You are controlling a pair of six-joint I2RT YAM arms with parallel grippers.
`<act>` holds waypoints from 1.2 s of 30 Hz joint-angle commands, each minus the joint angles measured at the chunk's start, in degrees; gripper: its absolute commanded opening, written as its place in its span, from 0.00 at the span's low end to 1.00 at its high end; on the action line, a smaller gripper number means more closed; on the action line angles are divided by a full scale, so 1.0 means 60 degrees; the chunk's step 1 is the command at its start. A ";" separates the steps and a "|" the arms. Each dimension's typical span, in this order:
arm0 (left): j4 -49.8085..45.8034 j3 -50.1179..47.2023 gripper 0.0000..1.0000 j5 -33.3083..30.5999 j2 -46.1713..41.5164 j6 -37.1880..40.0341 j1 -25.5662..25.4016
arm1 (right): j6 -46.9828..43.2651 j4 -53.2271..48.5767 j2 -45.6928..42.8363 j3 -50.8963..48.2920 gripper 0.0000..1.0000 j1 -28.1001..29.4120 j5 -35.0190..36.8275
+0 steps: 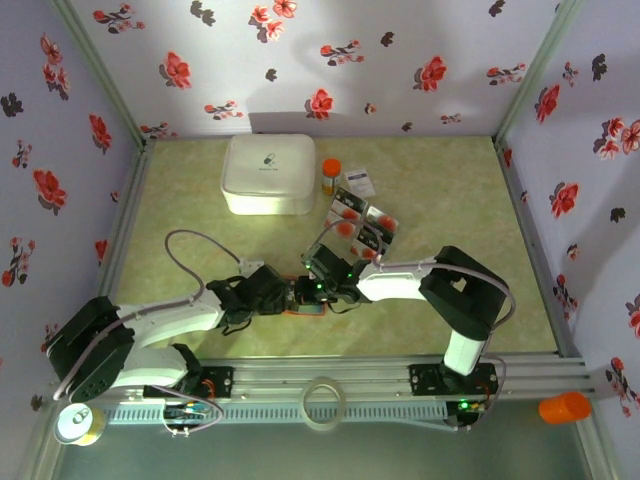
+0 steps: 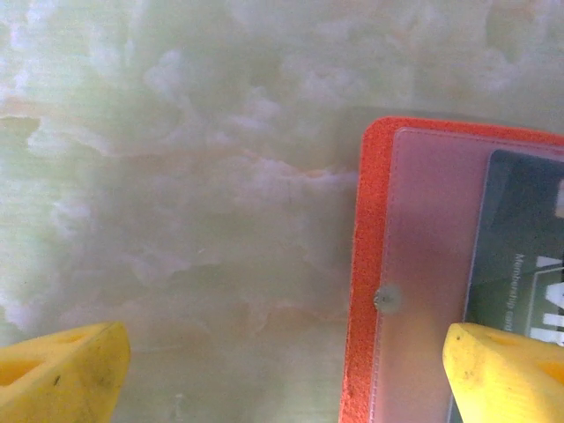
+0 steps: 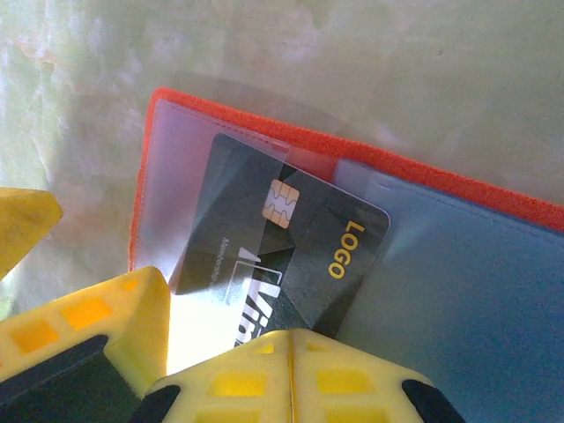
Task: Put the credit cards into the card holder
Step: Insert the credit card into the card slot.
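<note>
Dark card (image 3: 273, 256) in card holder (image 3: 370, 159): "LOGO", gold.

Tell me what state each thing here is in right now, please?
card holder: lying open on the table.
dark card: partly slid under the holder's clear pocket, right gripper shut on its near edge.
left gripper: open, straddling the holder's edge.
remaining cards: loose on the table.
white box: closed.
</note>
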 commanded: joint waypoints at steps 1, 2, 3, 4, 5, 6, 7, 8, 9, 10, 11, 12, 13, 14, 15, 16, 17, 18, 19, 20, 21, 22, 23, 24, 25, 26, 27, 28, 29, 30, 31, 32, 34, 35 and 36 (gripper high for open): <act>-0.0573 0.0107 0.93 -0.0570 -0.0358 -0.0244 0.0136 | -0.0198 -0.0323 0.0013 0.0196 0.10 0.0035 0.0048; -0.0684 0.0126 0.93 -0.0616 -0.0438 -0.0243 0.0248 | -0.0211 -0.0374 -0.0072 0.0189 0.10 0.0019 0.0077; -0.0737 0.0125 0.93 -0.0632 -0.0524 -0.0229 0.0341 | -0.0245 -0.0425 -0.0193 0.0190 0.10 0.0008 0.0106; -0.0767 0.0100 0.93 -0.0641 -0.0594 -0.0204 0.0480 | -0.0276 -0.0487 -0.0293 0.0189 0.10 -0.0019 0.0143; -0.0784 0.0078 0.93 -0.0630 -0.0674 -0.0163 0.0595 | -0.0312 -0.0577 -0.0411 0.0215 0.10 -0.0043 0.0184; -0.0790 0.0041 0.93 -0.0592 -0.0729 -0.0131 0.0715 | -0.0363 -0.0656 -0.0486 0.0228 0.10 -0.0065 0.0217; -0.0772 0.0019 0.94 -0.0549 -0.0742 -0.0081 0.0820 | -0.0419 -0.0758 -0.0558 0.0268 0.10 -0.0090 0.0245; -0.0707 -0.0008 0.94 -0.0475 -0.0744 -0.0013 0.0915 | -0.0485 -0.0878 -0.0625 0.0316 0.11 -0.0106 0.0279; -0.0660 -0.0026 0.94 -0.0430 -0.0744 0.0032 0.0952 | -0.0539 -0.0987 -0.0653 0.0360 0.10 -0.0123 0.0304; -0.0629 -0.0056 0.94 -0.0387 -0.0719 0.0049 0.0985 | -0.0610 -0.1080 -0.0678 0.0414 0.10 -0.0136 0.0333; -0.0609 -0.0070 0.94 -0.0360 -0.0688 0.0076 0.1013 | -0.0671 -0.1172 -0.0671 0.0472 0.10 -0.0145 0.0360; -0.0534 -0.0092 0.94 -0.0325 -0.0637 0.0104 0.1031 | -0.0712 -0.1247 -0.0667 0.0516 0.10 -0.0148 0.0364; -0.0477 -0.0113 0.94 -0.0277 -0.0567 0.0125 0.1046 | -0.0752 -0.1302 -0.0625 0.0564 0.10 -0.0146 0.0364; -0.0429 -0.0128 0.94 -0.0254 -0.0472 0.0126 0.1072 | -0.0795 -0.1350 -0.0570 0.0609 0.10 -0.0164 0.0372; -0.0397 -0.0129 0.94 -0.0243 -0.0377 0.0122 0.1076 | -0.0820 -0.1365 -0.0522 0.0655 0.10 -0.0168 0.0357; -0.0372 -0.0129 0.94 -0.0250 -0.0255 0.0126 0.1092 | -0.0852 -0.1396 -0.0450 0.0717 0.10 -0.0172 0.0336; -0.0334 -0.0144 0.94 -0.0226 -0.0170 0.0086 0.1090 | -0.0884 -0.1422 -0.0376 0.0798 0.10 -0.0161 0.0329; -0.0257 -0.0166 0.94 -0.0201 -0.0101 0.0089 0.1087 | -0.0915 -0.1455 -0.0307 0.0856 0.10 -0.0169 0.0327; -0.0179 -0.0187 0.94 -0.0166 -0.0018 0.0082 0.1090 | -0.0930 -0.1466 -0.0241 0.0903 0.10 -0.0169 0.0338; -0.0122 -0.0202 0.94 -0.0142 0.0060 0.0072 0.1090 | -0.0958 -0.1493 -0.0175 0.0950 0.10 -0.0162 0.0351; -0.0084 -0.0202 0.94 -0.0135 0.0114 0.0065 0.1089 | -0.0981 -0.1510 -0.0133 0.1005 0.10 -0.0168 0.0367; -0.0052 -0.0202 0.94 -0.0120 0.0170 0.0064 0.1090 | -0.1002 -0.1537 -0.0065 0.1046 0.10 -0.0170 0.0379; -0.0018 -0.0202 0.94 -0.0118 0.0237 0.0067 0.1097 | -0.1025 -0.1576 -0.0013 0.1076 0.10 -0.0172 0.0393; 0.0020 -0.0202 0.94 -0.0092 0.0286 0.0084 0.1089 | -0.1038 -0.1599 0.0044 0.1098 0.10 -0.0184 0.0419; 0.0069 -0.0190 0.94 -0.0084 0.0336 0.0096 0.1088 | -0.1061 -0.1640 0.0114 0.1133 0.10 -0.0178 0.0435; 0.0095 -0.0188 0.94 -0.0066 0.0388 0.0101 0.1090 | -0.1061 -0.1644 0.0148 0.1141 0.10 -0.0178 0.0438; 0.0130 -0.0188 0.94 -0.0049 0.0427 0.0107 0.1087 | -0.1055 -0.1651 0.0213 0.1163 0.10 -0.0177 0.0445; 0.0166 -0.0188 0.94 -0.0036 0.0474 0.0112 0.1090 | -0.1076 -0.1683 0.0309 0.1209 0.10 -0.0175 0.0437; 0.0196 -0.0202 0.94 -0.0034 0.0511 0.0126 0.1079 | -0.1091 -0.1715 0.0385 0.1262 0.10 -0.0182 0.0416; 0.0212 -0.0202 0.94 -0.0024 0.0554 0.0125 0.1089 | -0.1087 -0.1752 0.0471 0.1314 0.09 -0.0174 0.0397; 0.0255 -0.0210 0.94 -0.0001 0.0581 0.0124 0.1085 | -0.1090 -0.1775 0.0574 0.1371 0.09 -0.0161 0.0369; 0.0283 -0.0224 0.94 0.0016 0.0617 0.0124 0.1081 | -0.1084 -0.1765 0.0666 0.1440 0.09 -0.0162 0.0312; 0.0363 -0.0245 0.94 0.0066 0.0673 0.0126 0.1090 | -0.1103 -0.1803 0.0826 0.1643 0.09 -0.0133 0.0229; 0.0397 -0.0261 0.94 0.0082 0.0689 0.0126 0.1088 | -0.1115 -0.1844 0.0901 0.1779 0.09 -0.0092 0.0191; 0.0416 -0.0276 0.94 0.0097 0.0707 0.0115 0.1083 | -0.1131 -0.1884 0.0987 0.1891 0.09 -0.0072 0.0174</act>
